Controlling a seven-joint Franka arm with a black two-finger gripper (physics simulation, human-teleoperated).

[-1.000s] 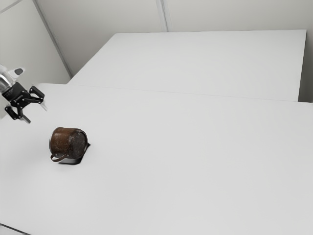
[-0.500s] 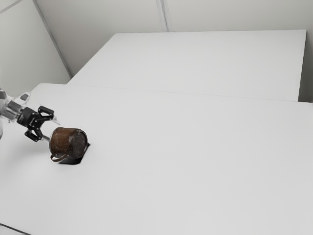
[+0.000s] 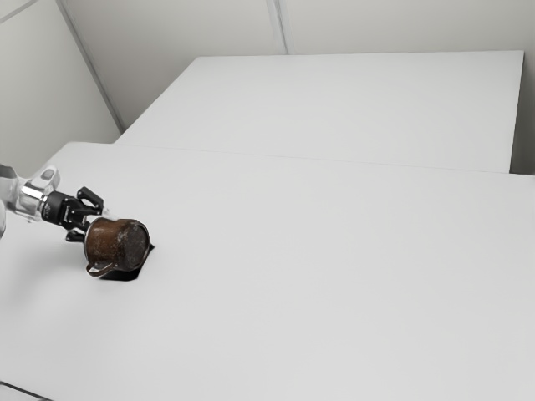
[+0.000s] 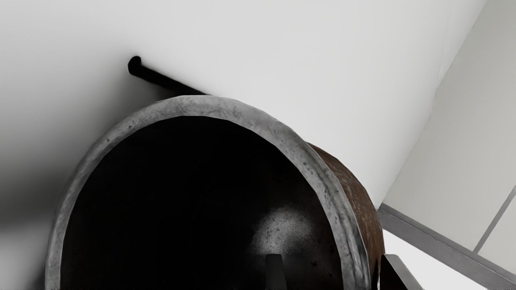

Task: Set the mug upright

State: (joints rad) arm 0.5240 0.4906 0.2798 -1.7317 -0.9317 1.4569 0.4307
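Note:
The gripper (image 3: 91, 224) stands at the mouth of the rusty brown mug (image 3: 117, 245), which lies on its side in the exterior view's left part. The mug's base faces the exterior view's right, and its handle (image 3: 99, 270) points low toward the near side. Seen from the wrist, the mug's grey rim (image 4: 193, 105) surrounds a dark interior. The gripper (image 4: 336, 272) is open astride the mug's wall: one finger (image 4: 275, 272) is in front of or inside the mouth, with a gap to the wall, the other beside the outer surface.
A white table (image 3: 318, 276) carries the mug, with a dark shadow under it. Behind stands another white surface (image 3: 351, 109). Pale walls (image 3: 401, 25) rise beyond, and a dark line crosses the near left corner of the exterior view.
My gripper has come down toward the exterior view's right, from above and beside the mug to its mouth. The mug has stayed in place.

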